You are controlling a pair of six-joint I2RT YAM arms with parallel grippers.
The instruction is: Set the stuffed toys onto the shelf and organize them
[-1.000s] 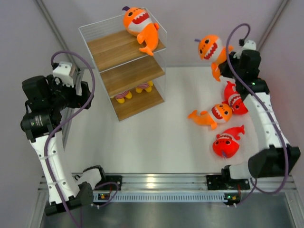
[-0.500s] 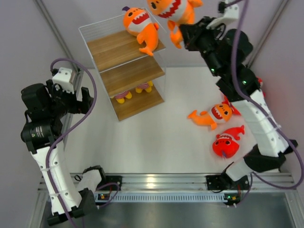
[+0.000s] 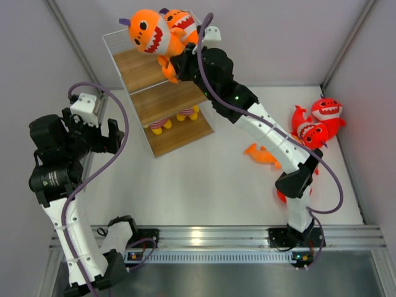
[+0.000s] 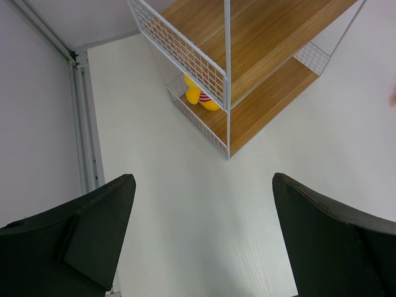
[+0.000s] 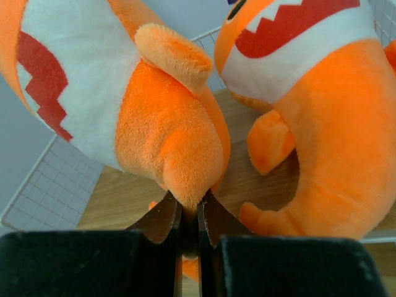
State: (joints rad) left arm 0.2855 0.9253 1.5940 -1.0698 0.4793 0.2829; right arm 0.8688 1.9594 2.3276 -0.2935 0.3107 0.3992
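Note:
The shelf (image 3: 164,99) stands at the back left. On its top board sits one orange stuffed toy (image 3: 181,21). My right gripper (image 3: 177,67) is shut on the tail of a second orange stuffed toy (image 3: 148,34), holding it over the top board just left of the first. The right wrist view shows the held toy (image 5: 167,130) pinched at the right gripper (image 5: 190,213), the seated toy (image 5: 322,124) to its right and the shelf board (image 5: 117,204) below. My left gripper (image 3: 113,133) hangs open left of the shelf, holding nothing (image 4: 204,229).
Two red stuffed toys (image 3: 326,111) (image 3: 311,133) lie by the right wall. An orange stuffed toy (image 3: 260,153) and a red one (image 3: 283,197) are partly hidden behind my right arm. Small yellow-footed figures (image 3: 170,120) (image 4: 201,96) stand on the lowest shelf board.
My right arm has swung from the right side up and leftward, carrying the orange toy over the shelf top beside the seated one. The left arm has barely moved.

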